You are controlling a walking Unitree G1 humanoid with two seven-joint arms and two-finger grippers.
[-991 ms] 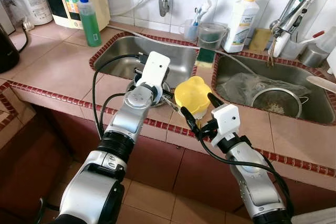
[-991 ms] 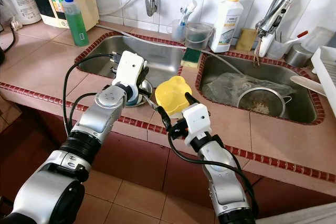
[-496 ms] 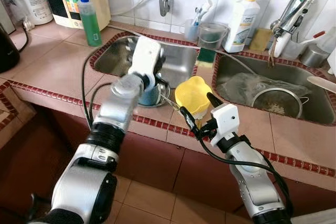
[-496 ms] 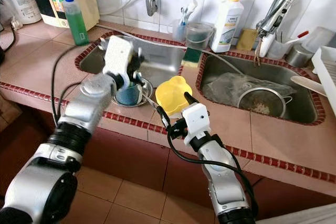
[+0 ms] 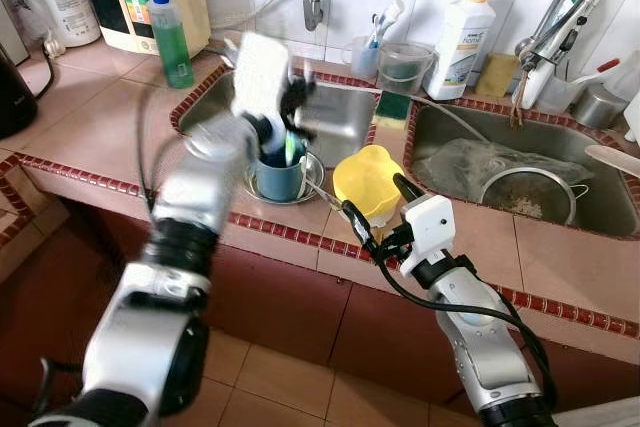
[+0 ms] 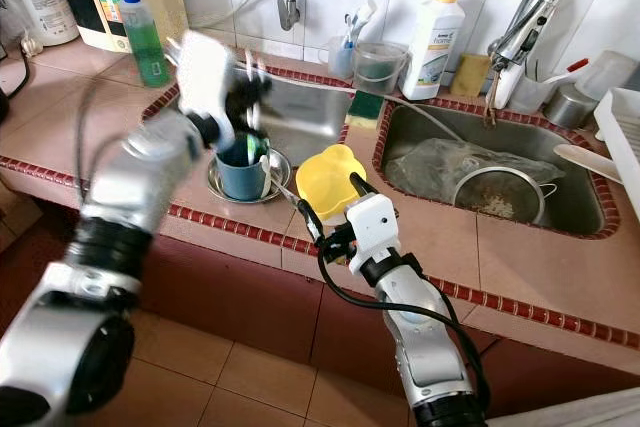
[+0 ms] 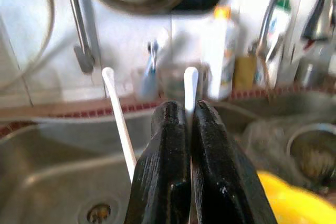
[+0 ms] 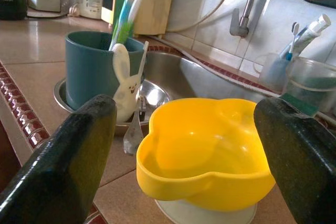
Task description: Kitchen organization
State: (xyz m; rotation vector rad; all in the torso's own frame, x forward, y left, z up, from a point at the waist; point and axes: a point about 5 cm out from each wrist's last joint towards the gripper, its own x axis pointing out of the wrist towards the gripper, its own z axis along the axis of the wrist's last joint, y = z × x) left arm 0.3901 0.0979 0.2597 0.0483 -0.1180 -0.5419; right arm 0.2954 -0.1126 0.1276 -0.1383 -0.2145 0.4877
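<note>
Left eye view, tiled kitchen counter with two steel sinks.

Left arm: raised and blurred, reaching forward over the counter's front edge. Left gripper (image 5: 283, 125) sits above the blue cup (image 5: 279, 179); in the left wrist view its two black fingers (image 7: 168, 150) are pressed together on a thin white utensil handle (image 7: 190, 88), with a second white handle (image 7: 118, 121) standing just beside them.

Right arm: low, forearm stretched up from below the counter edge. Right gripper (image 5: 375, 205) has its jaws spread wide, one finger on each side of the yellow bowl (image 5: 366, 180), not seen touching it.

Blue cup: upright on a small steel dish (image 6: 223, 187) at the front rim of the left sink (image 5: 340, 122), with a green-and-blue brush in it and a white rabbit-shaped piece (image 8: 125, 88) on its outside.

Yellow bowl: upright on the tile strip between the sinks, just beside the cup.

Edges: red tile trim (image 5: 90, 179) runs along the counter front and around both basins.

Open room: bare tile to the left of the left sink; right sink (image 5: 600, 209) holds a strainer (image 5: 525, 192) and a plastic bag.
</note>
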